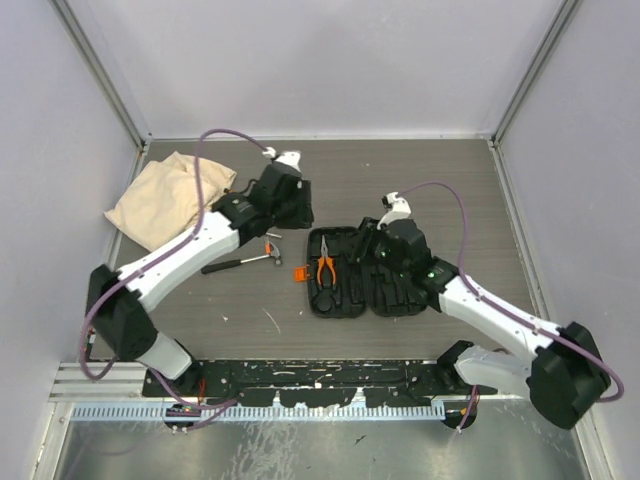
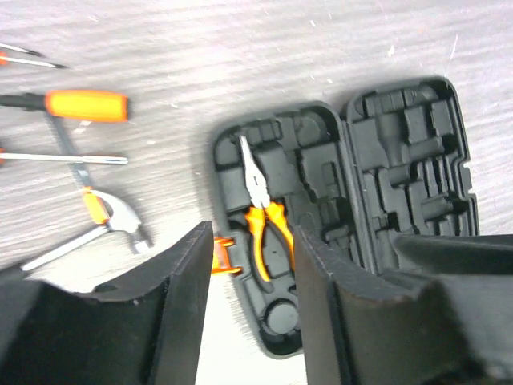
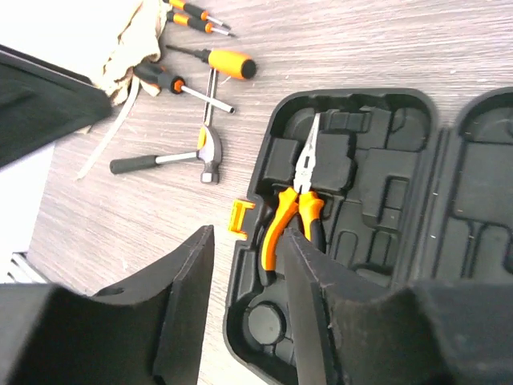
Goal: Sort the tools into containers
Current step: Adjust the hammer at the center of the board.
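An open black tool case (image 1: 395, 290) lies mid-table, with orange-handled pliers (image 1: 325, 268) seated in its left half. A small claw hammer (image 1: 240, 262) lies left of the case. In the left wrist view I see the pliers (image 2: 260, 210), the hammer (image 2: 104, 220) and an orange-handled screwdriver (image 2: 84, 104). In the right wrist view I see the pliers (image 3: 296, 204), the hammer (image 3: 180, 159) and several screwdrivers (image 3: 220, 62). My left gripper (image 2: 250, 241) is open and empty above the table left of the case (image 1: 288, 212). My right gripper (image 3: 247, 241) is open and empty over the case (image 1: 380, 245).
A beige cloth bag (image 1: 170, 198) lies at the back left and shows in the right wrist view (image 3: 120, 40). An orange latch (image 3: 239, 216) sticks out of the case's left edge. Grey walls (image 1: 80, 120) enclose the table on three sides.
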Motion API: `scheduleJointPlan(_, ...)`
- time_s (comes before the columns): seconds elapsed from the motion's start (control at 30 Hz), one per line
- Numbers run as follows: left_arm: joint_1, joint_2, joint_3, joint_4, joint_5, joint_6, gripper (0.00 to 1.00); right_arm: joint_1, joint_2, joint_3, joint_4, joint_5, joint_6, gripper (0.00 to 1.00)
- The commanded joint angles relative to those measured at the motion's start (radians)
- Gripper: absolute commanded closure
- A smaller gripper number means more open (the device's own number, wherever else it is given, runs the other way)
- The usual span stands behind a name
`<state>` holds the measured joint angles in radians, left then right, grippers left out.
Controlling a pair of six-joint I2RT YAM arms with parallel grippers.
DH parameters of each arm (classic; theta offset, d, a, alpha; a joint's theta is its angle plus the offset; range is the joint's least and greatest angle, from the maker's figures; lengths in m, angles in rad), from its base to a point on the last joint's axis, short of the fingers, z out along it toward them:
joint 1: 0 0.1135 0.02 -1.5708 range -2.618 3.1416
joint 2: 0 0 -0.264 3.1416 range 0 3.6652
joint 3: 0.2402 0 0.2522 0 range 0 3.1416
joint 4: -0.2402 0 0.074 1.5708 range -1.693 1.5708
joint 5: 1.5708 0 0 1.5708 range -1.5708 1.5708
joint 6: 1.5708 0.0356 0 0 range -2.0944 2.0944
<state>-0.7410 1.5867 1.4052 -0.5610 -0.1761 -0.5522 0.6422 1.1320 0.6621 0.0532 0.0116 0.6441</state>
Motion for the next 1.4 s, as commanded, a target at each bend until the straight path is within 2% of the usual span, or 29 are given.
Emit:
scheduleJointPlan(0.0,0.063,-0.142,-0.100,-0.019,-0.089,0.095,0.51,-0.007,-0.116,-0.072,0.013,0.114,-0.020,0.52)
scheduleJointPlan(0.13,0.121,-0.225,-0.203,-0.038,-0.131,0.133,0.40,-0.008,-0.157,-0.114,-0.023,0.099,-0.048,0.48)
scheduleJointPlan(0.3,0.211,-0.244,-0.304,-0.055,-0.108,0.147,0.31,-0.007,-0.140,-0.130,-0.070,-0.044,-0.107,0.46)
scheduleJointPlan(0.47,0.269,-0.165,-0.316,-0.041,-0.037,0.194,0.27,-0.008,-0.126,-0.170,-0.015,-0.162,-0.122,0.46)
scheduleJointPlan(0.6,0.274,-0.078,-0.297,-0.040,-0.022,0.252,0.25,-0.008,-0.112,-0.167,-0.020,-0.182,-0.126,0.46)
scheduleJointPlan(1.13,0.350,0.110,-0.293,0.073,0.045,0.322,0.28,-0.009,-0.065,-0.139,-0.051,-0.244,-0.124,0.46)
scheduleJointPlan(1.37,0.371,0.173,-0.270,0.061,0.120,0.332,0.35,-0.008,-0.048,-0.133,-0.062,-0.257,-0.124,0.46)
